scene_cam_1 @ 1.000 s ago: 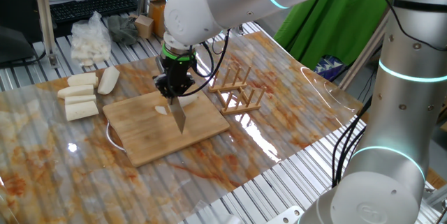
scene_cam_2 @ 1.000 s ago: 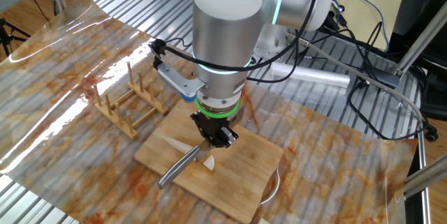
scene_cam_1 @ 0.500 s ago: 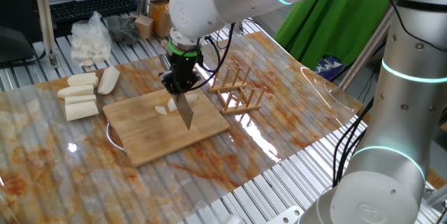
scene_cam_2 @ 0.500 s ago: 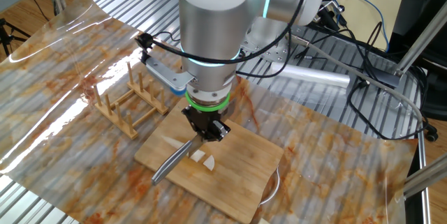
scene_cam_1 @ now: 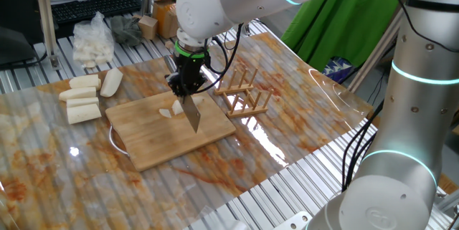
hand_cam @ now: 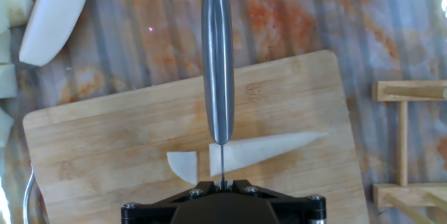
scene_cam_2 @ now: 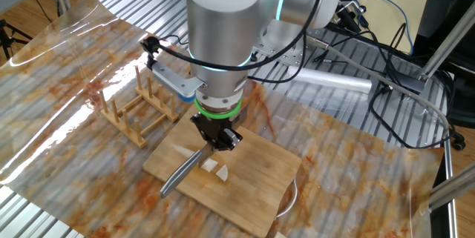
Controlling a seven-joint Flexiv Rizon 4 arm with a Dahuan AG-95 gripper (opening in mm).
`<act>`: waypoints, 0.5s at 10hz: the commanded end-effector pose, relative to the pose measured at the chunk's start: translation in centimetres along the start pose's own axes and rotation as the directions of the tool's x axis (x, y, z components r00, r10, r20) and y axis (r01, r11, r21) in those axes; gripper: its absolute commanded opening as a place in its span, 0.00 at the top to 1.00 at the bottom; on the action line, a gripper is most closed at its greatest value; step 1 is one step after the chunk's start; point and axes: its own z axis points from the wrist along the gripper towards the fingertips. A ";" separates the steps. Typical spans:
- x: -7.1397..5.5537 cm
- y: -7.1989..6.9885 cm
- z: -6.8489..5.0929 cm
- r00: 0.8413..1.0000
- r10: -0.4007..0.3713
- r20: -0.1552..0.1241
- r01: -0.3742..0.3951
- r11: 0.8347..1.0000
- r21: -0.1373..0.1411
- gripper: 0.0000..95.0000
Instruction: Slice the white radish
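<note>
The white radish (hand_cam: 265,150) lies on the wooden cutting board (hand_cam: 105,154), its point toward the rack, with one cut slice (hand_cam: 184,165) beside its thick end. It also shows in one fixed view (scene_cam_1: 174,108) and the other fixed view (scene_cam_2: 214,167). My gripper (hand_cam: 222,182) is shut on a knife (hand_cam: 218,56) whose blade stands edge-down across the radish's thick end. The gripper (scene_cam_1: 185,87) stands right above the board (scene_cam_1: 165,137), the knife (scene_cam_1: 191,115) pointing down and forward. In the other fixed view the gripper (scene_cam_2: 215,138) holds the knife (scene_cam_2: 182,173) over the board (scene_cam_2: 260,193).
Several thick cream-white chunks (scene_cam_1: 82,97) lie left of the board, with several (hand_cam: 56,15) in the hand view. A clear bag of white pieces (scene_cam_1: 93,40) lies behind them. A wooden rack (scene_cam_1: 244,94) stands right of the board, and also shows in the other views (scene_cam_2: 141,108) (hand_cam: 408,147).
The gripper and knife have shifted a little along the radish toward the rack. A cut slice now lies apart from the radish. Little has moved in the last half second.
</note>
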 end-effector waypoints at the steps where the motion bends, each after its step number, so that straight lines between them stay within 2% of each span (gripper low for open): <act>1: 0.0 -0.1 0.2 1.000 -0.002 0.002 0.002 1.000 0.004 1.00; 5: 0.0 0.1 2.0 1.000 0.000 0.009 0.001 1.000 -0.011 1.00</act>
